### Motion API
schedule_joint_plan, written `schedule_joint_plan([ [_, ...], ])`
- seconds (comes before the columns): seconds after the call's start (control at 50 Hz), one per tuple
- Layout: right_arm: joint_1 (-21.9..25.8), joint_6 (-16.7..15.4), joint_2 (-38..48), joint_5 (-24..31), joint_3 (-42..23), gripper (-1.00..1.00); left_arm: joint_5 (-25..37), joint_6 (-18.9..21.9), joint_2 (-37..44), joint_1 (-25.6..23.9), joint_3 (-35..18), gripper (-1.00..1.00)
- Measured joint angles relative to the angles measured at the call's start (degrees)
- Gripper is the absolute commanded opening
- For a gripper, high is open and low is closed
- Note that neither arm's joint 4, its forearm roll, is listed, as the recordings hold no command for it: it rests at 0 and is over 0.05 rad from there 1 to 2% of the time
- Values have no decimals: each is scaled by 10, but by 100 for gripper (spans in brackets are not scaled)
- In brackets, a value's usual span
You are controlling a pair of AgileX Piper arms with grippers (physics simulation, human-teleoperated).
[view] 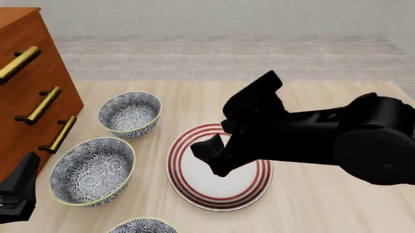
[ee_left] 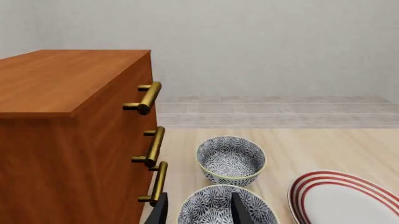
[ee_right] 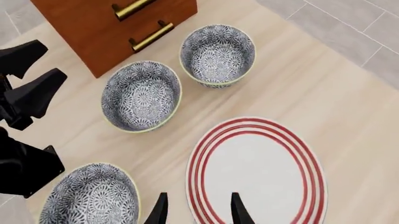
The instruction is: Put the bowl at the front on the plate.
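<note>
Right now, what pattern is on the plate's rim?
Three concentric red rings on the white plate, clearest in the right wrist view.

— Any words, numbers or labels to read?
— None. The bowls point(ee_right: 141, 95) carry only a floral pattern, the plate point(ee_right: 256, 171) only red rings; the wooden cabinet point(ee_left: 62, 135) bears no writing.

Front bowl point(view: 143, 225) hemmed: middle bowl point(view: 92, 171) behind, left gripper point(view: 16, 194) left; right side open.

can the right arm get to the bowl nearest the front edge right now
Probably yes. The right gripper hangs open above the plate, and the bowl sits just beside it, uncovered. Only the left gripper is close by.
</note>
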Motion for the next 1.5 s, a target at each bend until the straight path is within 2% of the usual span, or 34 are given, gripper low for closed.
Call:
schedule_joint_plan([
  [0.68, 100, 44, 76, 5, -6, 100, 0, 0, 0, 0, 0, 100],
  [1.04, 142, 74, 102, -31, 13, 100, 0, 0, 0, 0, 0, 100],
  [1.5, 172, 108, 142, -80, 44, 100, 0, 0, 0, 0, 0, 100],
])
